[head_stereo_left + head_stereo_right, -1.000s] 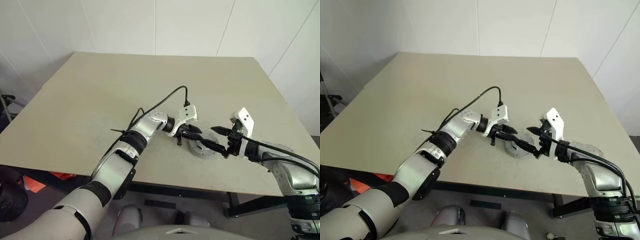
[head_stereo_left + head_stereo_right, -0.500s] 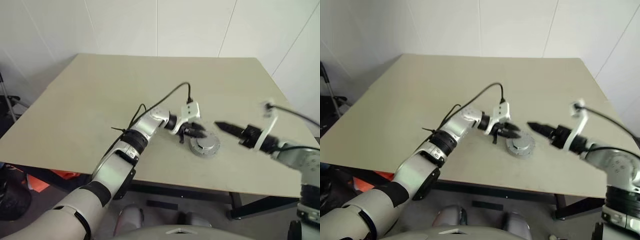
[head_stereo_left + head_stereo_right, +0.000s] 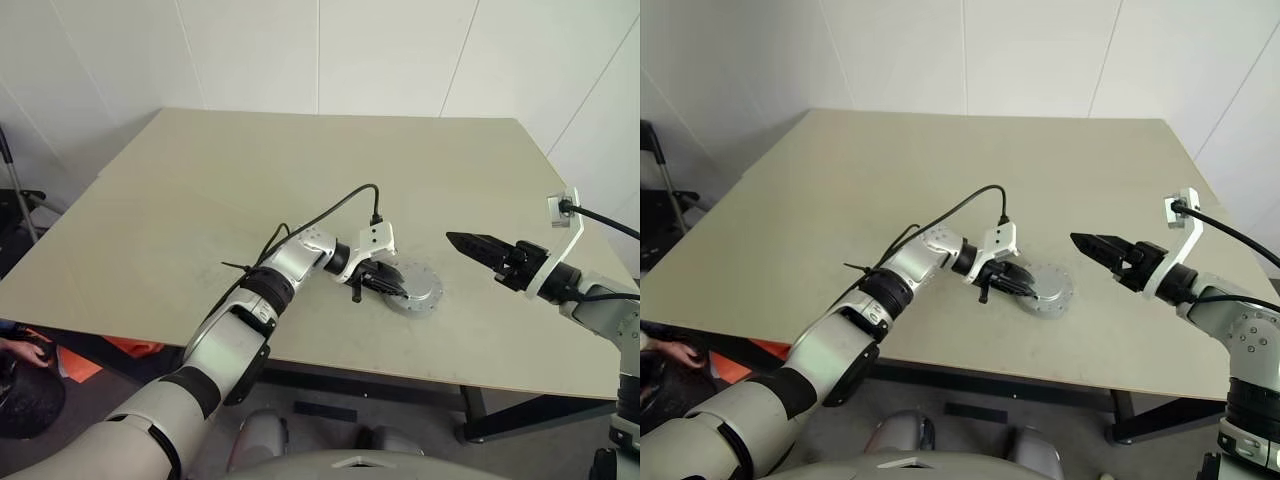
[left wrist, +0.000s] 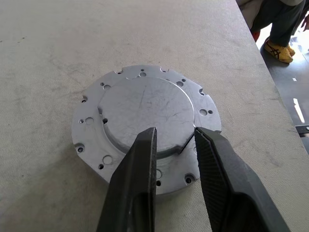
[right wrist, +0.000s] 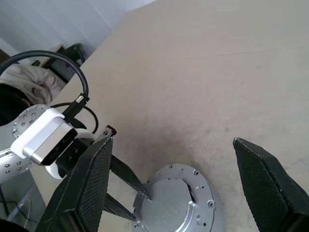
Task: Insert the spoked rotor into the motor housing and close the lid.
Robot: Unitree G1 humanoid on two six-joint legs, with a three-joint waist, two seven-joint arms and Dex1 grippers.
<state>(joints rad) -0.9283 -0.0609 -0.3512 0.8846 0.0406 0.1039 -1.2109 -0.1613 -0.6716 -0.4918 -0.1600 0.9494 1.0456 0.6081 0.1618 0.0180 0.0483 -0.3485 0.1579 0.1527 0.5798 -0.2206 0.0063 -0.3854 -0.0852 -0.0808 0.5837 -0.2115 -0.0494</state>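
Lid (image 4: pixel 145 113): seated flat on surface (image 3: pixel 200 200). Left hand (image 4: pixel 176 145) nearly clenched at its near rim; right hand (image 3: pixel 470 243) released, beside. Closing step; next likely pressing home.

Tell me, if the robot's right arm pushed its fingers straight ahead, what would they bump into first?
Probably the left gripper at the silver metal disc, since the right gripper points that way above the table; depth is unclear.

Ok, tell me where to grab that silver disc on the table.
Probably the raised centre of the disc, from straight above, a finger on each side. It lies flat on the table, its holed flange flush, leaving little to get under; the centre's step offers upright walls.
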